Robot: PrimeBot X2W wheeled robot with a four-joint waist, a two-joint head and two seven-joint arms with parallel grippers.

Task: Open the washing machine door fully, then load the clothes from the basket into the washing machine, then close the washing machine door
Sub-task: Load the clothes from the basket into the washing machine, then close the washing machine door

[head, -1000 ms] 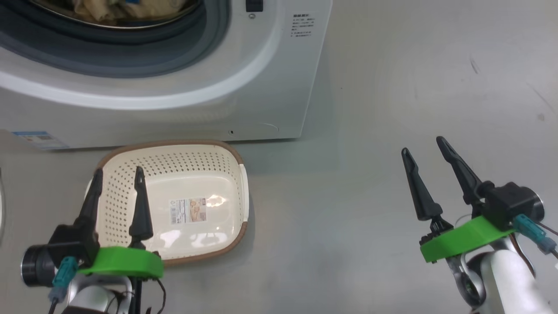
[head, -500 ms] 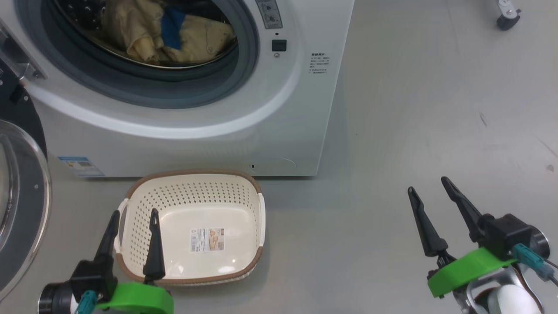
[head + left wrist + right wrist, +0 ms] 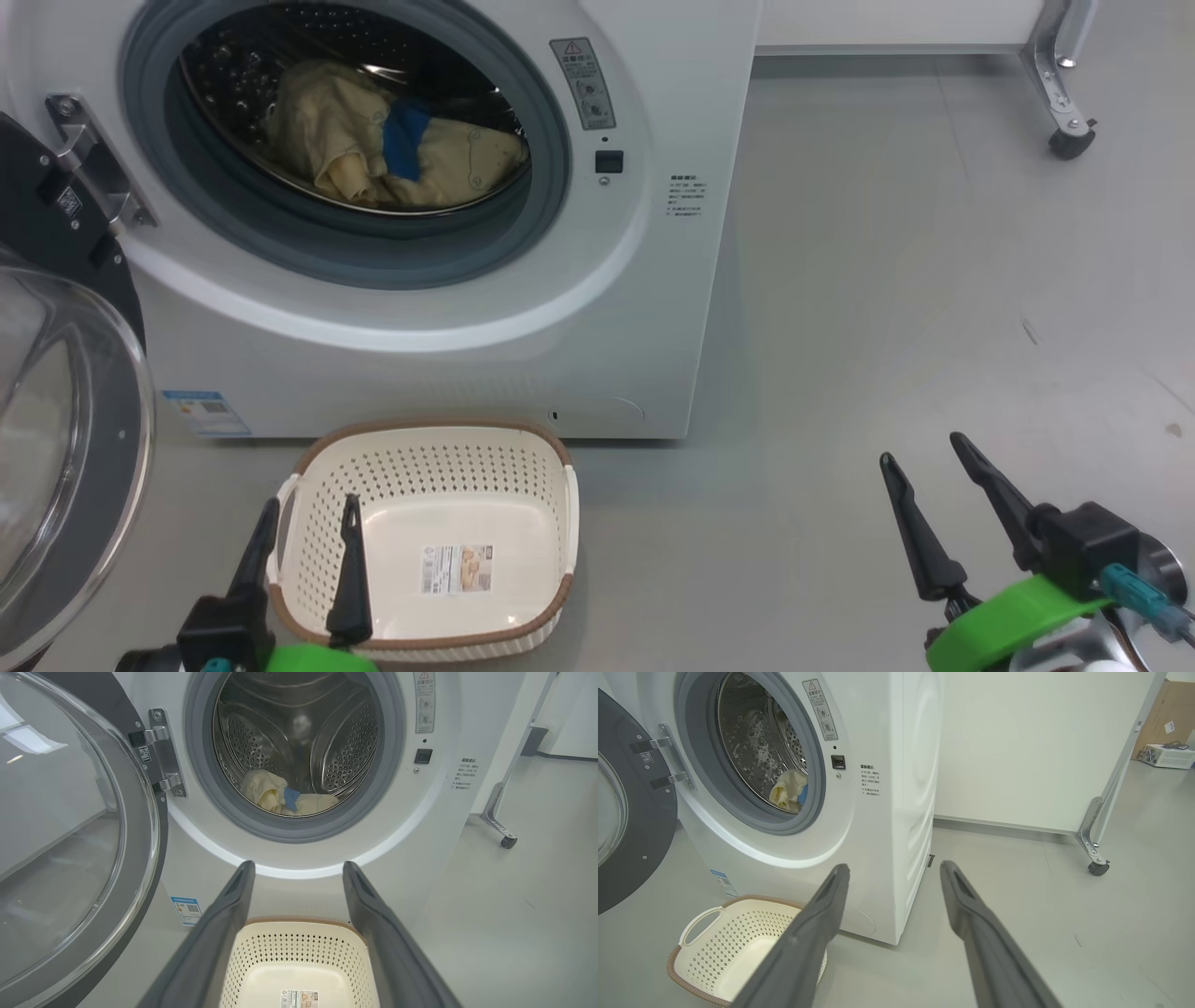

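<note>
1. The washing machine door (image 3: 75, 420) stands swung wide at the left, which clears the opening. Closing it looks like the remaining step.
2. The left gripper (image 3: 311, 509) hangs over the basket's near-left corner, fingers apart and holding nothing.
3. The basket (image 3: 429, 427) sits unloaded on the floor, just before the washing machine (image 3: 560, 308).
4. The clothes (image 3: 345, 140) lie at the drum's front edge.
5. The right gripper (image 3: 921, 449), spread and unladen, hovers well to the right.

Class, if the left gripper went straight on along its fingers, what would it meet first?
Probably the inside of the washing machine's drum, through its opening, passing above the basket; depth unclear.
</note>
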